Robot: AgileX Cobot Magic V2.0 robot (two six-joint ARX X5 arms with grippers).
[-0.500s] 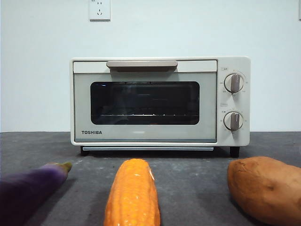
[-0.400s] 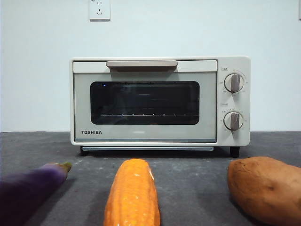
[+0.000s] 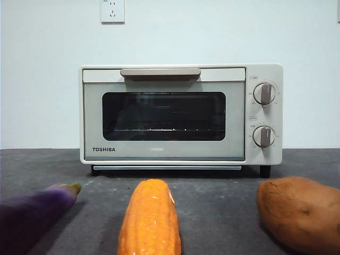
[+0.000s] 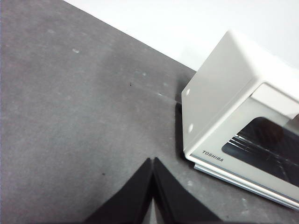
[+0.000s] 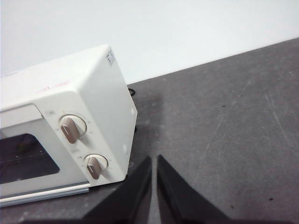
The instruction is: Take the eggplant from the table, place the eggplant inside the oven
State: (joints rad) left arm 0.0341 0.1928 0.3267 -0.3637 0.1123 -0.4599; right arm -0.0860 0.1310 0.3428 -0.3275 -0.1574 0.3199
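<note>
The dark purple eggplant (image 3: 33,211) lies on the grey table (image 3: 212,207) at the near left, its green stem tip pointing toward the oven (image 3: 180,114). That cream-white oven stands at the back with its glass door closed. No arm shows in the front view. My left gripper (image 4: 153,161) hovers shut over bare table beside the oven's left side (image 4: 219,93). On the other side, my right gripper (image 5: 154,158) is shut above the table next to the oven's knob end (image 5: 77,135). Neither wrist view shows the eggplant.
An orange-yellow corn cob (image 3: 149,219) lies at the near middle and a reddish-brown sweet potato (image 3: 299,211) at the near right. A white wall with a socket (image 3: 112,10) rises behind the oven.
</note>
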